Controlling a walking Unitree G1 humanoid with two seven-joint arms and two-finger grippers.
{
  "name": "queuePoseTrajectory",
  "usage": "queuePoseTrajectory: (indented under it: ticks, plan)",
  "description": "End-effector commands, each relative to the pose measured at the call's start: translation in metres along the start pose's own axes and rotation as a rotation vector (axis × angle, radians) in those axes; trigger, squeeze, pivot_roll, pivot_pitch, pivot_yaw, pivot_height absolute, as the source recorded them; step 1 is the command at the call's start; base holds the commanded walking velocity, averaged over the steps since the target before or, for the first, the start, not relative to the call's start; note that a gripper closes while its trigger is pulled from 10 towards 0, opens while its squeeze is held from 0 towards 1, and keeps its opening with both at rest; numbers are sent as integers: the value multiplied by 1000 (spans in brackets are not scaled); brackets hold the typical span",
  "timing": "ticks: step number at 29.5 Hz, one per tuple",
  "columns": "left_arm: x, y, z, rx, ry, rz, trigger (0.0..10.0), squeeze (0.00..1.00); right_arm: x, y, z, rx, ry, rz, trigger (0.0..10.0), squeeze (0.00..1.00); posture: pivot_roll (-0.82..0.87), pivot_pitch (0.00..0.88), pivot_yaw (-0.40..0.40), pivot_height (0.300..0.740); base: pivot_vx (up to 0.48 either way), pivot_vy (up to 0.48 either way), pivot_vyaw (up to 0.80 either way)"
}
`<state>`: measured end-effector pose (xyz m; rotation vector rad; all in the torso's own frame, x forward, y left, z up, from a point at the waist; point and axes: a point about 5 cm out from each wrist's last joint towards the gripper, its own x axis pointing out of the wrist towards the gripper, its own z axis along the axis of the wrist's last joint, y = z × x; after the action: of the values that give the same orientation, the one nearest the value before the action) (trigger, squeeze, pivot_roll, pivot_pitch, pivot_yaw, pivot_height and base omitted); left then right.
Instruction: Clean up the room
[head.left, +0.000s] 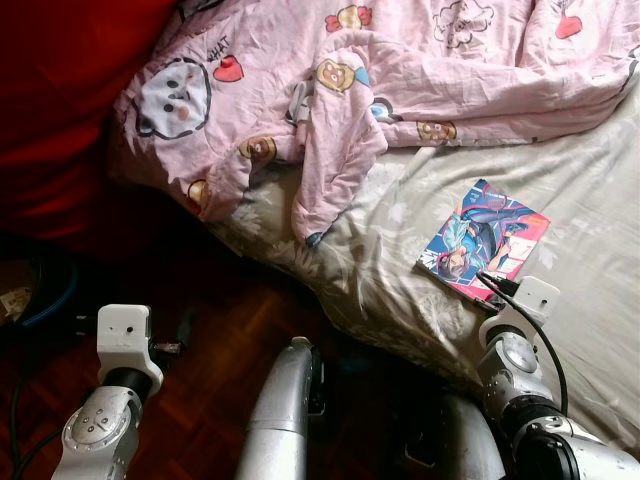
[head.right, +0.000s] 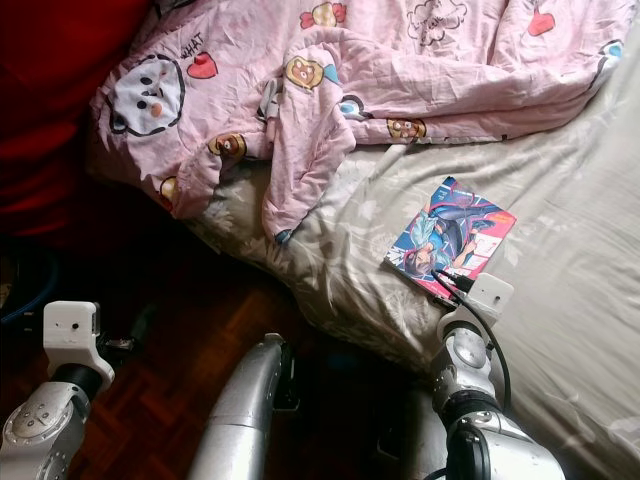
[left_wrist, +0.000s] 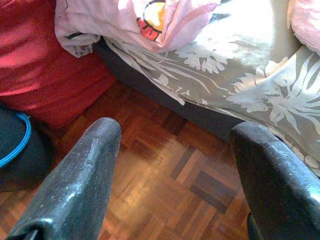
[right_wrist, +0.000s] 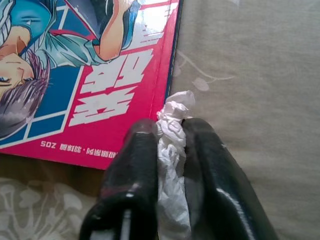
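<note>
The right gripper (right_wrist: 170, 135), clenched on a crumpled tissue (right_wrist: 172, 150), sits at the comic book (head.left: 485, 240)'s five-o'clock corner, while the left gripper (left_wrist: 175, 165) hangs released over the floor.

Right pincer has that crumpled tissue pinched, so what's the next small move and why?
Probably lift the right pincer straight up off the bed sheet. Its fingers are shut on the crumpled tissue, right beside the comic book edge; rising first should clear the book before carrying the tissue off for disposal.
</note>
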<state>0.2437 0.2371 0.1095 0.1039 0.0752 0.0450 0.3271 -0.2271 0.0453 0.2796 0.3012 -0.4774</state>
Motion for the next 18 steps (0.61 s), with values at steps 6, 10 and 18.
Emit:
queuePoseTrajectory:
  ticks: [6,10,18]
  plan:
    - [2,7,-24,10,70,42,10000,0,-13,-30,-37,4,101,-124,0,0,202,348,123,638,0,0,0]
    - [11,8,-32,12,85,48,10000,0,-13,-35,-34,-28,56,-135,0,0,174,285,113,638,0,0,0]
    - [18,7,-61,4,149,81,10000,0,-11,-38,-8,-74,-143,-81,0,0,109,163,74,638,0,0,0]
